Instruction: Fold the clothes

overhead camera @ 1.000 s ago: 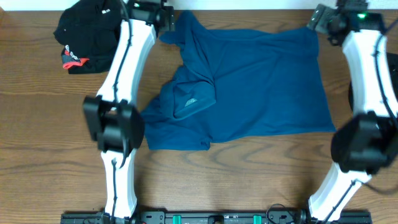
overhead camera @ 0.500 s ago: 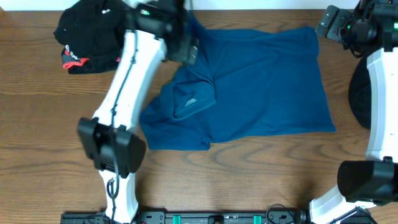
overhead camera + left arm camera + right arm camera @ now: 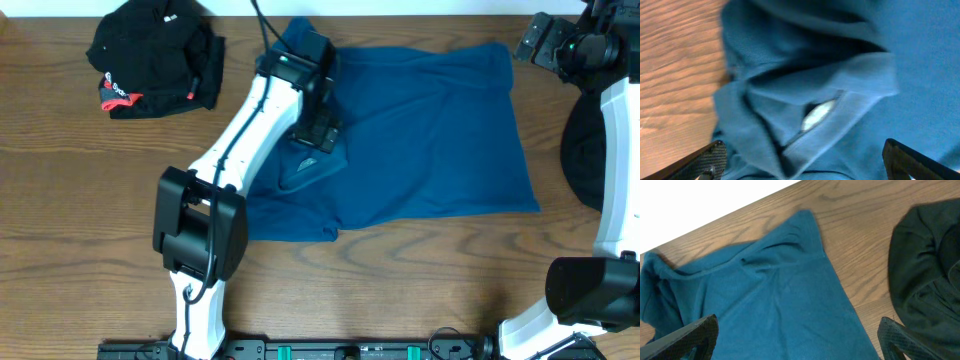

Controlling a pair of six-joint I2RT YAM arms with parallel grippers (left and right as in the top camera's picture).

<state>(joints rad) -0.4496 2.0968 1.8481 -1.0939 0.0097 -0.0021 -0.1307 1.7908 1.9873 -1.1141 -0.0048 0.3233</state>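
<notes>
1. Three garments in all on the table [image 3: 80, 200]: one teal shirt [image 3: 430, 130], one black garment [image 3: 150, 60] with red-and-white trim, one plain dark garment [image 3: 925, 270].
2. Two grippers, both released and empty: left gripper [image 3: 810, 165] with jaws spread wide and nothing between them, right gripper [image 3: 797, 342] equally wide, gripping nothing.
3. Lies mostly flat mid-table (the teal shirt, that is), with its long axis running side to side: collar end toward the robot's left, hem toward the right.
4. Bunches up at the collar end only, with fabric doubled over itself around the collar [image 3: 860, 80]; smooth across the rest of the body.
5. Key relation: left gripper directly above that rumple, pointing down at it, with the collar just ahead of the fingertips and bare wood off to one side.
6. Right gripper near the far right corner of the hem, off the cloth's edge rather than over its middle, well apart from the collar.
7. Nearer arm, as a judgement: left for the collar and folded-over shoulder, right for the hem corner.
8. Probably calls for a short drop and pinch on the doubled layer to pull it flat before any fold.
9. Other two pieces both off to the sides: trimmed black garment heaped at the far left, apart from the shirt; dark garment beside the hem edge, partly hidden by the right arm from overhead.
</notes>
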